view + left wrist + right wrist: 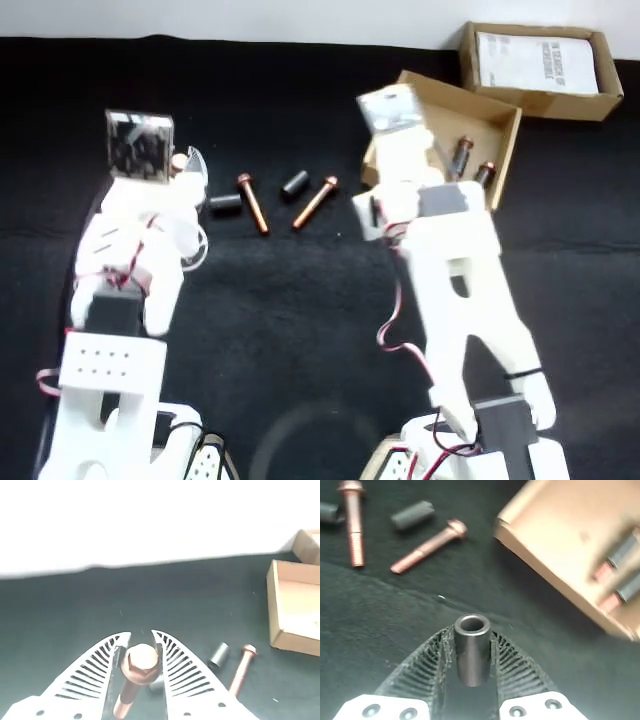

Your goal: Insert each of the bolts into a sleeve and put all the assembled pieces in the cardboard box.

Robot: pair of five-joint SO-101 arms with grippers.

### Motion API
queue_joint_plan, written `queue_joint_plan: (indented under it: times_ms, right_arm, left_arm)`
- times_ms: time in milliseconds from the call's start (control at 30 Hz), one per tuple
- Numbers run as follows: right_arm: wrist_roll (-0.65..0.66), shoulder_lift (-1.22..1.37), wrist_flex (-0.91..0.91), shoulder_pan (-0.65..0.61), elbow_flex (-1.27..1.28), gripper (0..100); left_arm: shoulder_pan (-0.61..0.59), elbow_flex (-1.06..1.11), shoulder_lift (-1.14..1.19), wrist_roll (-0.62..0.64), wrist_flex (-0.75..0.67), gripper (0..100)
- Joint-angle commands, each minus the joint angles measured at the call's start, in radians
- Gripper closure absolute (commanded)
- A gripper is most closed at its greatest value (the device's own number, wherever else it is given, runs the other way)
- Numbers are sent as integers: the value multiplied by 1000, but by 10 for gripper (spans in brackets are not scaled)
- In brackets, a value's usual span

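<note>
Right tool [471, 632] grips sleeve [471, 656] near cardboard box [555, 535].

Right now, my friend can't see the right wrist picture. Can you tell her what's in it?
The right gripper is shut on a dark sleeve, whose open end faces the camera. Beyond it, two copper bolts and two loose sleeves lie on black cloth, beside a cardboard box holding two assembled pieces.

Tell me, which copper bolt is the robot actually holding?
The bolt clamped in the left gripper; the other two bolts lie loose on the black table.
</note>
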Motion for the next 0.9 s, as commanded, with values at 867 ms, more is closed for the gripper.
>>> queue_joint_plan:
  times_ms: [867]
  right_arm:
    - [-178, -166, -834, 76, 573, 991]
  left_arm:
    - [130, 298, -377, -6, 420, 987]
